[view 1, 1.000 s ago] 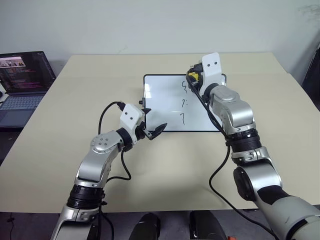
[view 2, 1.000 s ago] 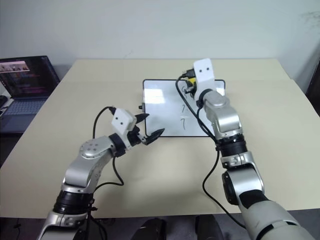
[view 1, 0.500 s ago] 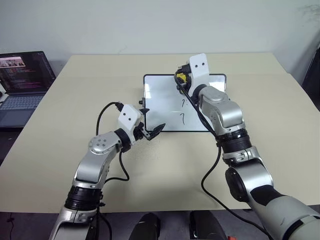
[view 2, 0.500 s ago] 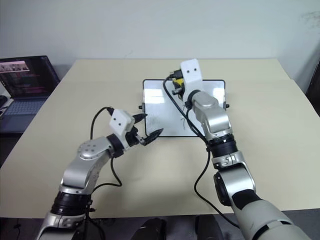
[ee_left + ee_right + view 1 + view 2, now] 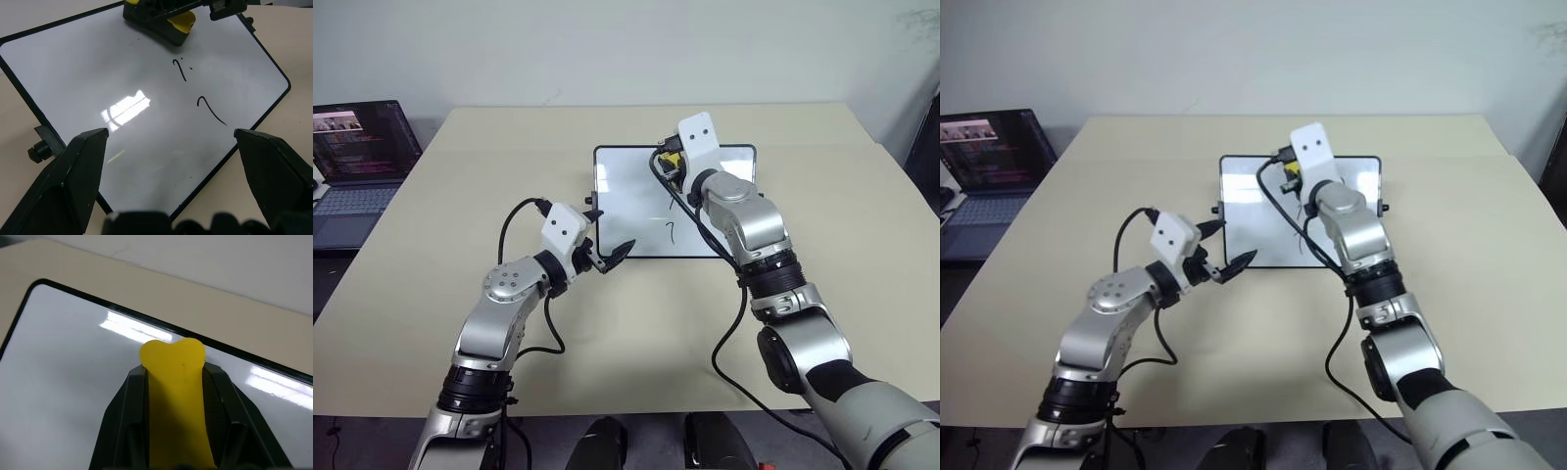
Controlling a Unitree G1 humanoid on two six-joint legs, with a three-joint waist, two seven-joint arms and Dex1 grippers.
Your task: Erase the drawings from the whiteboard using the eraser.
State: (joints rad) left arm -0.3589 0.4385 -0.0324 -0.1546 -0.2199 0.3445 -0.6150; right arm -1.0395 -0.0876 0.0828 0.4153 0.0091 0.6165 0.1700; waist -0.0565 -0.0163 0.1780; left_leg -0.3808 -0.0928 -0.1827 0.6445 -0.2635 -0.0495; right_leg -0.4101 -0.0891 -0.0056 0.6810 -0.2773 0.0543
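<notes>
The whiteboard (image 5: 626, 196) lies flat at the table's middle, black-framed and glossy. Two drawings show on it: a dotted mark (image 5: 182, 69) and, nearer me, a 7-like stroke (image 5: 211, 108). The board's far part is white where the yellow eraser (image 5: 182, 20) rests. My right gripper (image 5: 668, 164) is shut on the eraser (image 5: 172, 396) and holds it on the board just beyond the dotted mark. My left gripper (image 5: 612, 233) is open and empty, hovering by the board's near left corner with its fingers (image 5: 80, 161) spread wide.
An open laptop (image 5: 357, 162) sits at the far left, beside the tan table (image 5: 460, 176). A black cable loops from each wrist. The whiteboard's small black side knob (image 5: 39, 149) sticks out near my left gripper.
My right gripper slid the eraser leftward across the board's far part. The top squiggle seen a second ago no longer shows. The left arm stayed still.
</notes>
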